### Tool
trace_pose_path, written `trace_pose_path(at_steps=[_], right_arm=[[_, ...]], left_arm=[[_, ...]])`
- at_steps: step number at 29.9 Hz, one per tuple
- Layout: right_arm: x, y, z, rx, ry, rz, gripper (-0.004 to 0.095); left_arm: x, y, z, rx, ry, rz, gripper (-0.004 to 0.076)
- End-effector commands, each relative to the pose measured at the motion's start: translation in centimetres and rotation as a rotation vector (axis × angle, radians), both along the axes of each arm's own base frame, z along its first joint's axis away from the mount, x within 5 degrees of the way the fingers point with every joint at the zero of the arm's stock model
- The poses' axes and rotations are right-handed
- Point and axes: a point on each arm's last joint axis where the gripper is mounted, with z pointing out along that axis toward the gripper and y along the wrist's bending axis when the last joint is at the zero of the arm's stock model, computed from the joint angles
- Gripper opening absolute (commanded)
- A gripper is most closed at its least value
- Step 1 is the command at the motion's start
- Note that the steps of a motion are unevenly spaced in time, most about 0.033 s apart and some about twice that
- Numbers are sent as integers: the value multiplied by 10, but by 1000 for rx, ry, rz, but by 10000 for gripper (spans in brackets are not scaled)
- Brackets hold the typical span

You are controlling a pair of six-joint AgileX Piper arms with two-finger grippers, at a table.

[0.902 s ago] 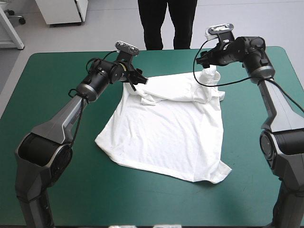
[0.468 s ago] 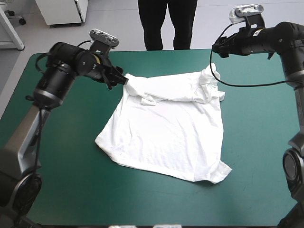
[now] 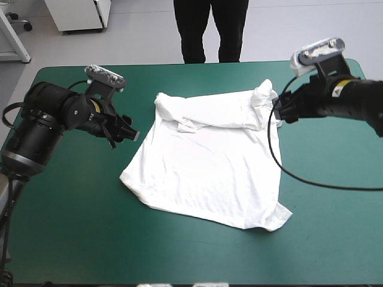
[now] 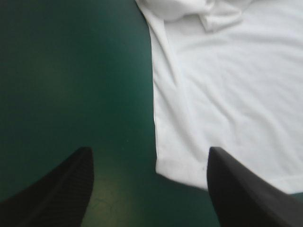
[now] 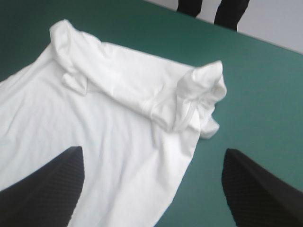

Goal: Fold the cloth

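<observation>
Teal-green bench [image 3: 197, 257] carries the white T-shirt [image 3: 209, 173] at the frame's centre, spread flat, its upper edge folded over with 2 bunched corners. Soft, light, limp cloth, I judge; I'd pinch those corners. My left claw [image 3: 125, 134] and right claw [image 3: 279, 111] both gape, empty, flanking it.

The whole bench [image 3: 66, 239] is taken in by the high view, which is set above and behind the robot and aimed forward and down. The left wrist view is held close over the left gripper [image 4: 150, 150] and faces down on the T-shirt [image 4: 227, 94] at its side edge, beside bare teal-green cover [image 4: 71, 71]. The right wrist view is set farther back and is aimed across the T-shirt's folded far end toward the bench's far edge. That folded end is apparently shared by both wrist views.
</observation>
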Motion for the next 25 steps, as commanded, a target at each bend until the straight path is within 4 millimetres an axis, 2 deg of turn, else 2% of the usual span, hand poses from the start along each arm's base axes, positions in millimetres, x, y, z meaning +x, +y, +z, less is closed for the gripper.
trace_pose_path(at_steps=[1, 5, 10, 16, 25], right_arm=[[-34, -4, 3, 12, -19, -21, 742], [-55, -5, -5, -21, -17, 1, 738], [-68, -8, -6, -29, -23, 0, 738], [-71, -9, -4, -26, -33, -1, 738], [-72, -10, -5, -48, -31, 11, 738]], left_arm=[[-8, 5, -17, 37, 80, 16, 495], [2, 0, -54, 71, 144, 0, 495], [21, 3, -94, 83, 241, 34, 495], [43, -3, -128, 73, 305, 33, 495], [62, -10, -171, 106, 419, 35, 494]])
